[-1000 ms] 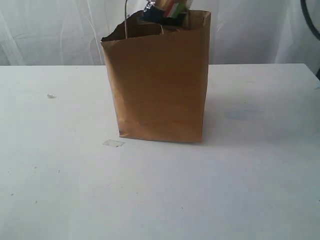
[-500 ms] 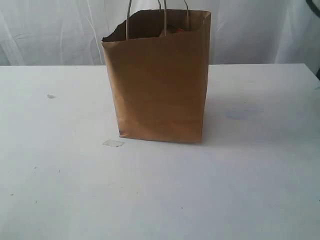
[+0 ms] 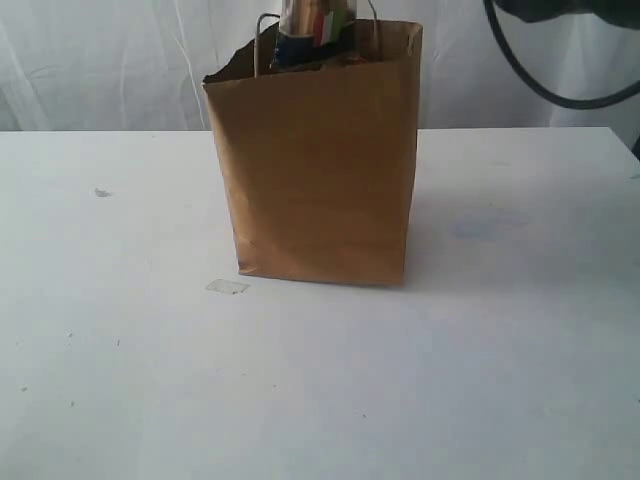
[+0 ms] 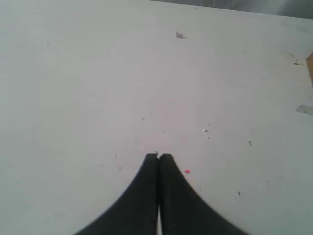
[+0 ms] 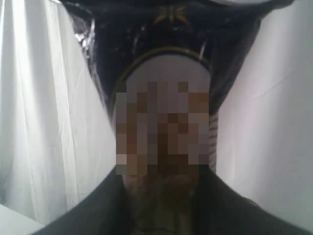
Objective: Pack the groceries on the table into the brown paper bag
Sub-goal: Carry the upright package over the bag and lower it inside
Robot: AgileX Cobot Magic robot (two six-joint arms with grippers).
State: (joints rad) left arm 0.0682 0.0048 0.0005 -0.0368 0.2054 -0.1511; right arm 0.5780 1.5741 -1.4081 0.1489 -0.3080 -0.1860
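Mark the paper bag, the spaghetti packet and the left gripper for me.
brown paper bag (image 3: 320, 170), exterior view, middle of its front wall.
long spaghetti packet (image 3: 312, 30), exterior view, the end sticking up above the bag's rim.
left gripper (image 4: 158, 157), left wrist view, tips of the shut jaws.

White draped curtain spans upper frame. Small pale scrap, possibly tape, lower left of centre. Faint bluish smudge right of centre.
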